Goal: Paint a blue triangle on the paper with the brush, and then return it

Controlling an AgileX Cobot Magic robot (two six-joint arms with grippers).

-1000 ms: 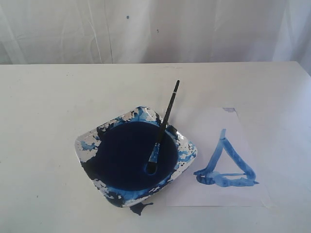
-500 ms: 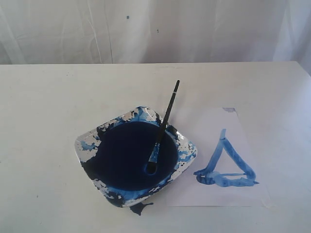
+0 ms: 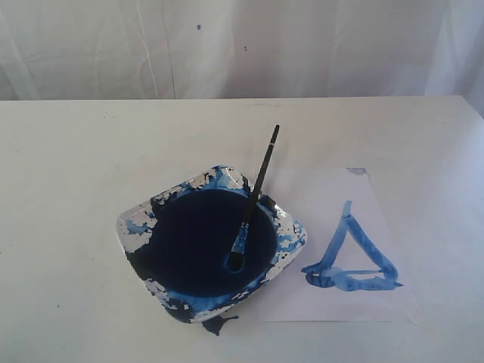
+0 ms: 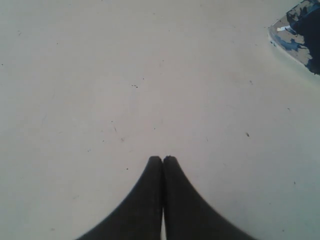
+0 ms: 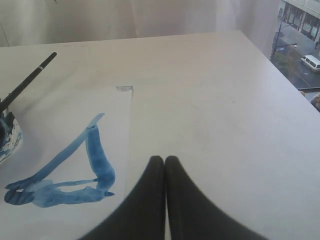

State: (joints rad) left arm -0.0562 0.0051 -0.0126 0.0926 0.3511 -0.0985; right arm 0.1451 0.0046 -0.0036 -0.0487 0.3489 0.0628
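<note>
As the exterior camera looked across the bench (image 3: 76, 166), a square paint dish (image 3: 134, 225), its white rim splashed blue and black, held a round pool of dark navy paint (image 3: 193, 242). The brush (image 3: 255, 193) leaned in that dish, its blue-stained bristles in the pool towards the right side and its black handle slanting out over the far rim. A dark paint blot (image 3: 215, 324) marked the bench at the dish's near corner. Just right of the dish, the paper (image 3: 378, 302) lay flat, bearing the blue triangle (image 3: 352, 282), a streaky, watery outline.

Only the wrist cameras showed the arms. The left pincer (image 4: 162, 159) had its two black fingers pressed together on nothing, above lightly speckled bench, with one splattered corner of the dish at the frame's edge. The right pincer (image 5: 164, 159) was likewise together and unladen, hanging beside the paper's edge, with the triangle and the end of the brush handle in sight. That camera alone caught a street with a white vehicle (image 5: 311, 62) beyond the bench's far corner.
</note>
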